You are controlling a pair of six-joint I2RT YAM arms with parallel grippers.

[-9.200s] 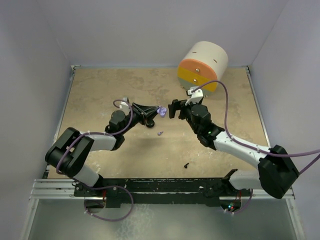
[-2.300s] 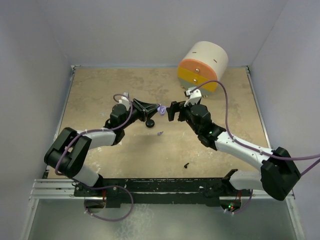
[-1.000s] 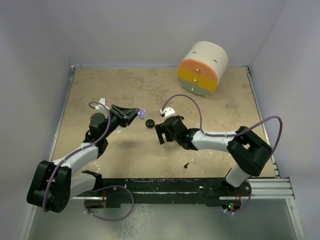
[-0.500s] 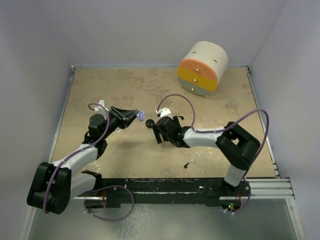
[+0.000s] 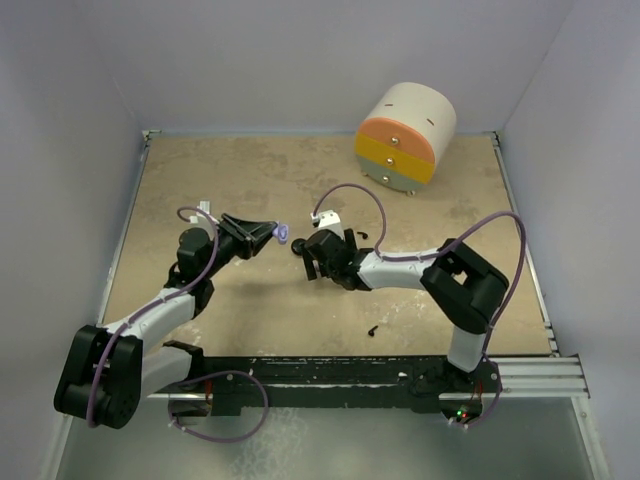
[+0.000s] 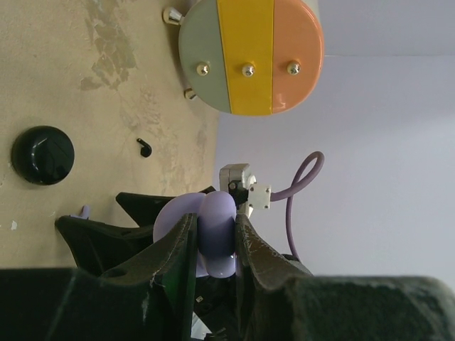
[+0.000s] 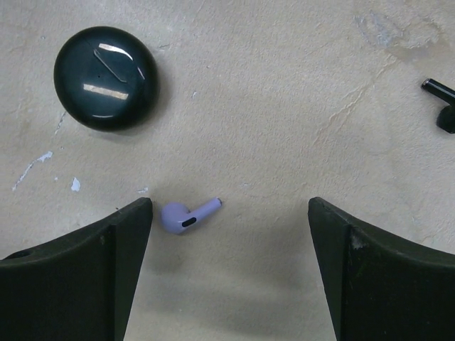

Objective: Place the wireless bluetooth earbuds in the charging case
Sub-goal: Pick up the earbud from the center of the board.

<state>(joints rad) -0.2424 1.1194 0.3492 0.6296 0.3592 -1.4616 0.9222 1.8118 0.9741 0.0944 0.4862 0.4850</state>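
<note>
My left fingers (image 6: 213, 240) are pinching the lilac charging case (image 6: 219, 212) by its sides. They hold it up off the surface (image 5: 220, 180), turned toward the other arm. I judge that is so a bud can be carried across and pushed in while the case is braced. The case looks hinged open, a flat paler half beside a rounder one. Its wells face away from every camera, so I cannot tell whether anything sits inside.

My right fingers (image 7: 229, 213) are spread wide and hang low over the surface, straddling the lilac earbud (image 7: 186, 216). The bud lies on its side, stem pointing across the gap. It rests just beside one finger rather than centred, so closing from here may nudge it along before the grip settles. I would shift over a touch first.

The black earbud (image 7: 441, 114) lies loose on the surface at the edge of the right wrist view, well outside the fingers. A second small black bit (image 5: 372, 329) lies nearer the arm bases, too small for me to identify.

The black round puck (image 7: 106, 78) sits closed just beyond the lilac bud, its contents hidden. The round drawer unit (image 5: 405, 135) at the far side has all three drawers shut. By my reading no bud is in the case yet, and this step is the pickup of the lilac one.
</note>
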